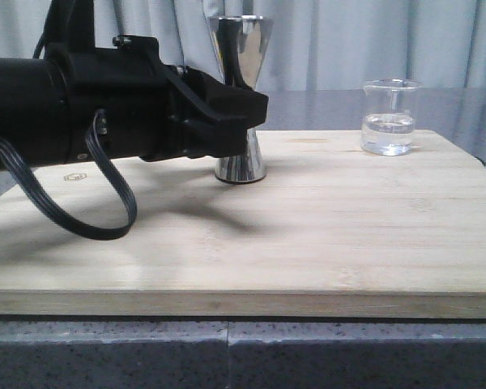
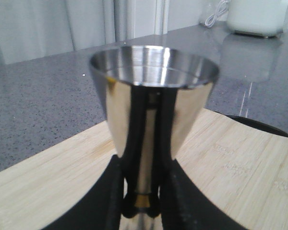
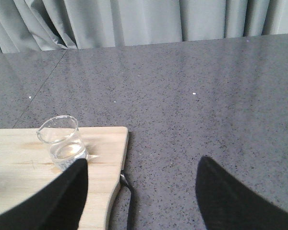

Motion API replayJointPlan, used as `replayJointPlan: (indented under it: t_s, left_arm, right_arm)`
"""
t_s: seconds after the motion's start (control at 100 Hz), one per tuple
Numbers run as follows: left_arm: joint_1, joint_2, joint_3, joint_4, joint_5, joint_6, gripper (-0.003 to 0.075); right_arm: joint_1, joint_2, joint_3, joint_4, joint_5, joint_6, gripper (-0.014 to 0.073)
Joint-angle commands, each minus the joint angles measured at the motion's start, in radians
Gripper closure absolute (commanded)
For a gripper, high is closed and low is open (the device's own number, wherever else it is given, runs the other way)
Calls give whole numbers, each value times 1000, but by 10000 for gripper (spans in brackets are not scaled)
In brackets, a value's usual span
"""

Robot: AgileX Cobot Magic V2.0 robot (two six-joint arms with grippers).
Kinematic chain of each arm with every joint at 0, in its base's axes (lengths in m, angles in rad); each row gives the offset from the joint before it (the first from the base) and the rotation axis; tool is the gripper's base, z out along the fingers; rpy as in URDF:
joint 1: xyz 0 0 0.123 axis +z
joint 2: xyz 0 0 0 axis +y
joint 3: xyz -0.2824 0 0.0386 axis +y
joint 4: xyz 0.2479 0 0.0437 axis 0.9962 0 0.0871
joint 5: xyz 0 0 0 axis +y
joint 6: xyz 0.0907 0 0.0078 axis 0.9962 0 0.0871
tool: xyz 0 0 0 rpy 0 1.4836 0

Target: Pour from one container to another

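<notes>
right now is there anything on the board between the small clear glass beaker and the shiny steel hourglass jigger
Nothing visible. In the front view only bare wooden board lies between the small clear glass beaker and the shiny steel hourglass jigger. The left gripper clamps the jigger's waist from the other side.

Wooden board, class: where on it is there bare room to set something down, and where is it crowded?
The wooden board is bare across its whole near half and between the steel jigger and the glass beaker. It is crowded at the back left, where the left end effector closes around the jigger's waist and its cable loops low. The beaker takes the far right corner.
</notes>
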Motion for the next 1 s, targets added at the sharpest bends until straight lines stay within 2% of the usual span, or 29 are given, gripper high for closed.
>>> replayJointPlan:
  t_s: [0.0, 0.36, 0.58, 0.81, 0.99]
  left_arm:
    - [1, -31, -23, -14, -120, -7, 739]
    - [1, -31, -23, -11, -144, -59, 739]
    - [1, -31, -23, 22, -183, -73, 739]
    - [1, -31, -23, 95, -183, -108, 739]
    - [1, -31, -23, 114, -183, -112, 739]
  right_arm:
    - [1, 13, -35, -1, -88, 0, 156]
    - [9, 119, -35, 3, -127, -7, 158]
    - [117, 212, -35, 3, -214, -18, 158]
    - [283, 323, 31, -43, -459, -18, 158]
    - [306, 411, 93, -56, -578, -18, 157]
